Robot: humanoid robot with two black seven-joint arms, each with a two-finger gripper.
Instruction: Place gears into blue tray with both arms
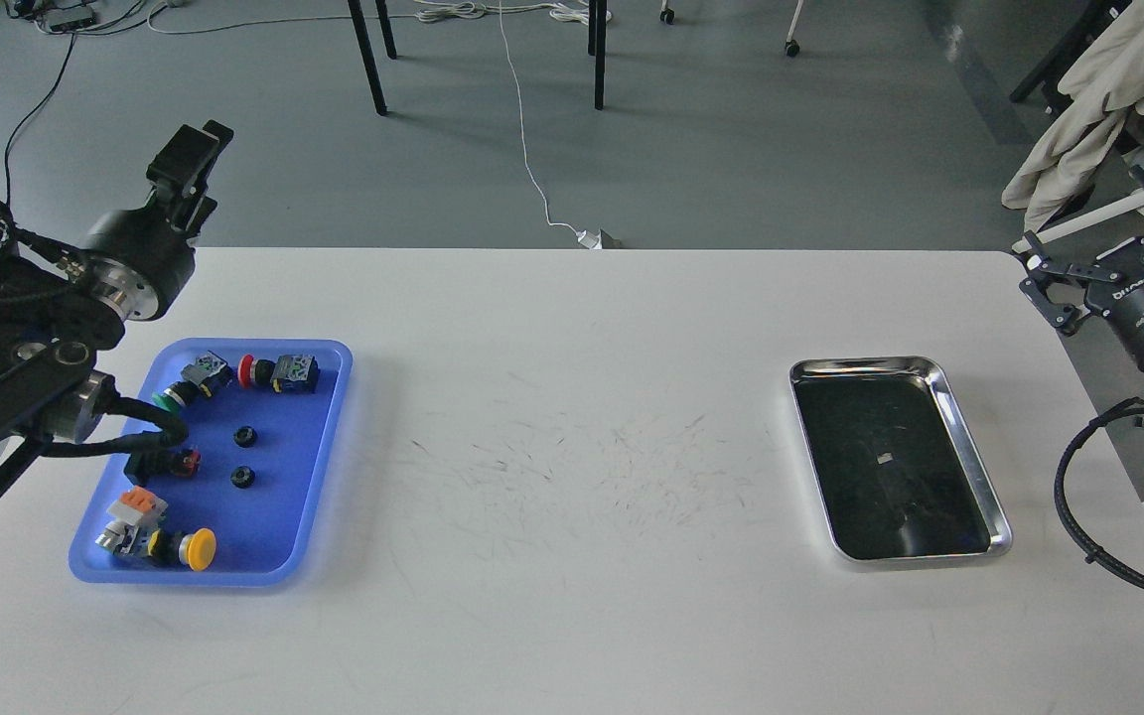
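Note:
The blue tray lies at the table's left side. Two gears, small black toothed rings, rest on its floor near the middle, one behind the other. My left gripper is raised high above and behind the tray's far left corner, pointing away; its fingers overlap, so their gap does not show. Beyond the table's right edge, level with the far end of the steel tray, my right gripper hangs with its claws spread and nothing between them.
Inside the blue tray are also green-cap, red-cap and yellow-cap push buttons, a black switch block and an orange-topped part. A shiny steel tray lies at the right. My left arm's cable loop hangs over the blue tray's left edge.

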